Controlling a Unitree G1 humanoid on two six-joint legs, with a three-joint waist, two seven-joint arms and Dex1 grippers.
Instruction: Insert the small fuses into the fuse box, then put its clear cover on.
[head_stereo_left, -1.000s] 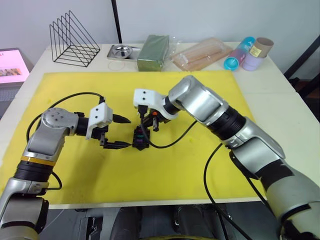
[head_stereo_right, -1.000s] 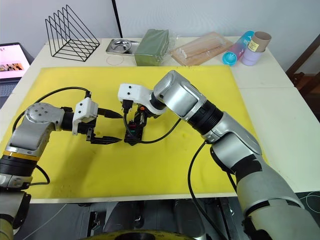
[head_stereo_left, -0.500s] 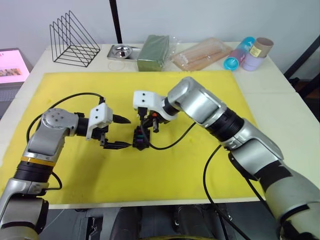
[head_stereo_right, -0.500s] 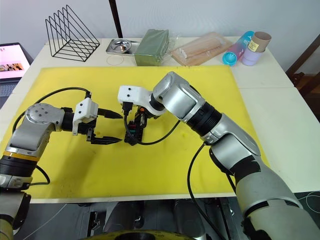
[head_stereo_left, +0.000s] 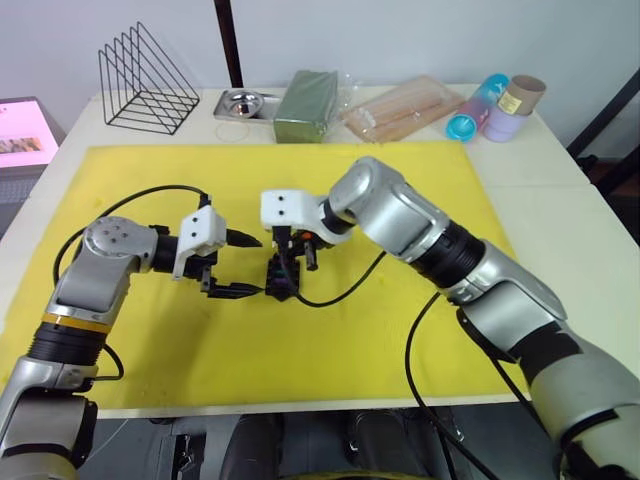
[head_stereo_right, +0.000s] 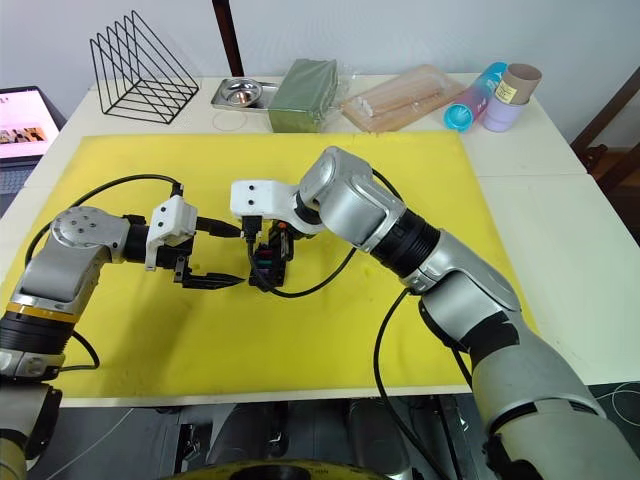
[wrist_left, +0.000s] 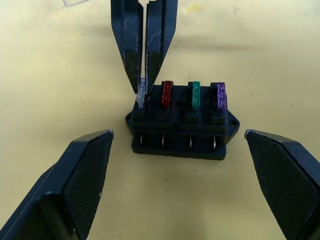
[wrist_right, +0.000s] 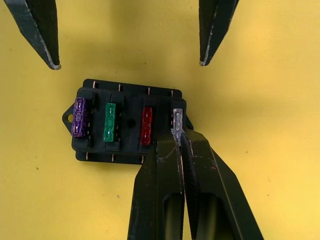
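Right wrist view: last fuse going in!
Right claw (wrist_right: 178, 134) pinching clear fuse (wrist_right: 177, 120) over end slot of fuse box (wrist_right: 127, 122); press straight down. Left claw (wrist_left: 175, 145) spread wide.

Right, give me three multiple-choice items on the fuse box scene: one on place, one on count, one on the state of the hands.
1. Where in the row of fuses does the pale clear fuse stand in the fuse box?
A. at one end, next to the red fuse
B. between green and purple
C. lying on the mat beside the box

2. How many fuses stand in or at the box?
A. two
B. four
C. six

3. What is the right hand doing?
A. hanging open away from the box
B. pinching the pale clear fuse at its slot
C. gripping the green fuse

Key: 1 A, it sits at the end beside the red fuse. 2 B, purple, green, red and clear. 3 B, its fingers are closed on the clear fuse, while the left hand hangs open by the box.
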